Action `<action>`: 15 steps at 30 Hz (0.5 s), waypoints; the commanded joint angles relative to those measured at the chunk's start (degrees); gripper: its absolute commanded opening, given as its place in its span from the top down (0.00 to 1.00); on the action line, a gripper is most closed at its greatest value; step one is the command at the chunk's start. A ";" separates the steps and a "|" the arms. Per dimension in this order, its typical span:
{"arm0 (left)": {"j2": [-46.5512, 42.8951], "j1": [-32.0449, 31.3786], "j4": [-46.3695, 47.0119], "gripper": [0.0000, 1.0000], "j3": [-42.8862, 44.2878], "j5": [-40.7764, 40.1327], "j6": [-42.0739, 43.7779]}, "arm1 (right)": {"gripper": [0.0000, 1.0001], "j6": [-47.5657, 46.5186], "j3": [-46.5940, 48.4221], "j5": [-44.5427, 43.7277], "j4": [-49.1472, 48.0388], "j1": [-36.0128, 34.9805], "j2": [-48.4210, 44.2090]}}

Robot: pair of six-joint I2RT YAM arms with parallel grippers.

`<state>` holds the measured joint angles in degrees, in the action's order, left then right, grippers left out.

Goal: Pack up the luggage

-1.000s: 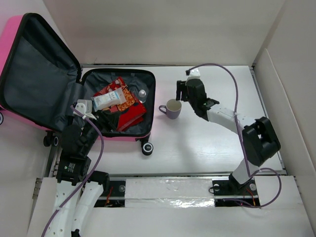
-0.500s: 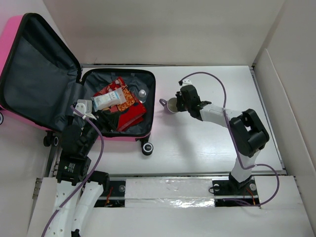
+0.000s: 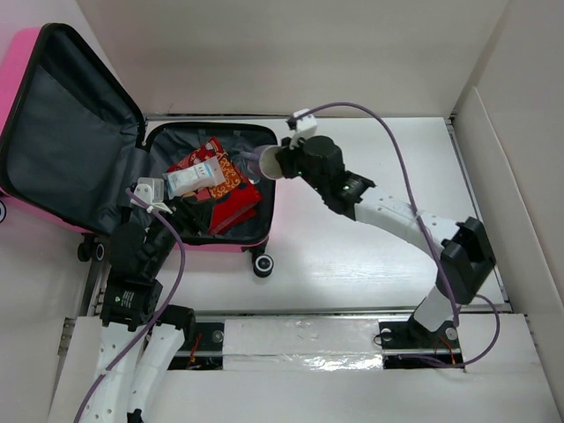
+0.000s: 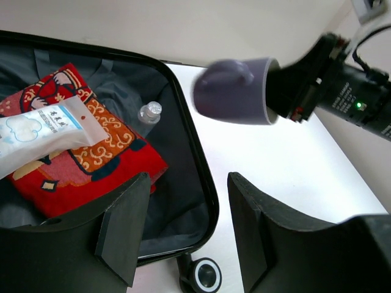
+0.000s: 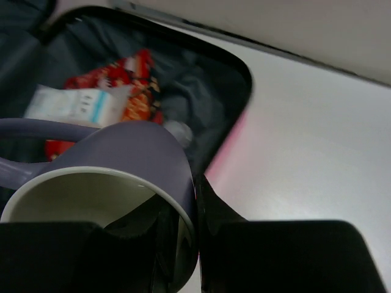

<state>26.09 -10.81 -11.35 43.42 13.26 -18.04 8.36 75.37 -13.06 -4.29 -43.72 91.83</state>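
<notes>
One luggage, pink-shelled, lay open at the left of the white table. Its lid was propped up and leaned away to the left. Its base lay flat with the grey lining up, and a black wheel showed at the near right corner.

The right arm stretched from the near right across the table to the base's right rim. The left arm rose at the near left, its wrist over the base's near edge.

Inside the base a red patterned cloth covered much of the floor, with bare lining beside it. A white packet with blue print lay on top of the cloth.

The left gripper hung above the base's near left part, jaws apart and nothing between them. The right gripper was clamped on the rim of a purple mug, one finger inside the cup and one outside. The mug was in the air on its side, mouth toward the arm, above the base's right rim and clear of the contents.

A small clear bottle with a cap sat on the lining near the right wall, just beside the cloth; whether it stood or lay could not be told
</notes>
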 commanded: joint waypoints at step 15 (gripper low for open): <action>-0.33 -0.18 2.48 0.50 0.97 -1.30 -0.24 | 1.00 0.16 31.08 17.71 -7.82 -9.09 33.59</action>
<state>26.09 -10.81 -11.38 43.42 12.16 -18.09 7.73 103.94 -1.52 -5.67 -51.33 128.25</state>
